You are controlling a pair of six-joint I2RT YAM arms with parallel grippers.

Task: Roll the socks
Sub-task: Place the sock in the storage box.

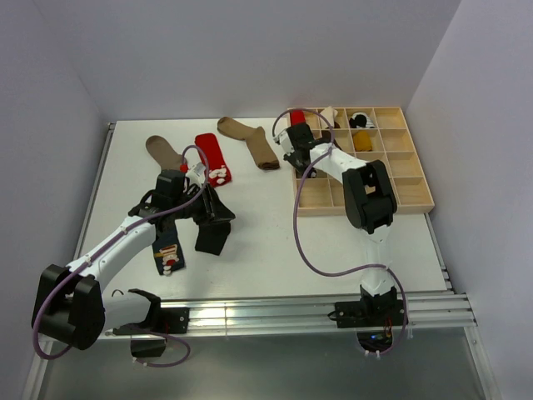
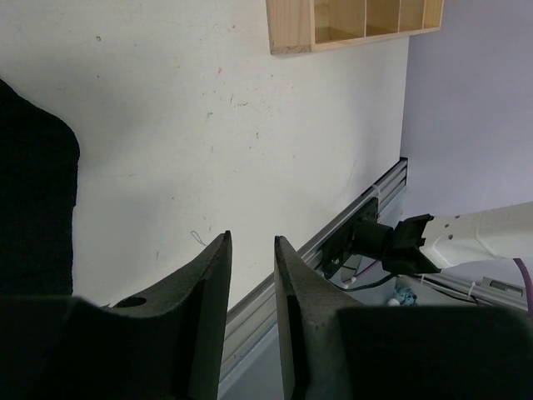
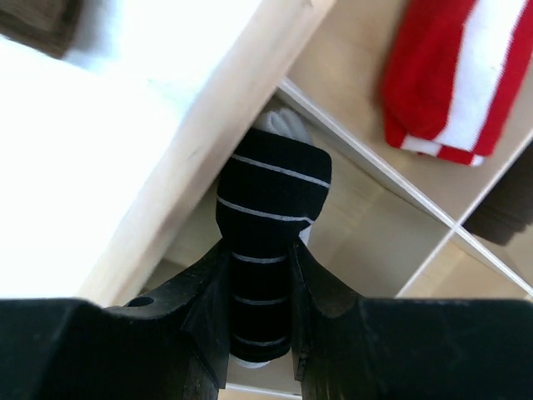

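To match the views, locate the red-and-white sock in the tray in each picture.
Top external: red-and-white sock in the wooden tray's far-left corner compartment.
Left wrist: not in it; only the tray's corner shows, top edge.
Right wrist: upper right, in a compartment.
Shared landmark: the wooden tray.
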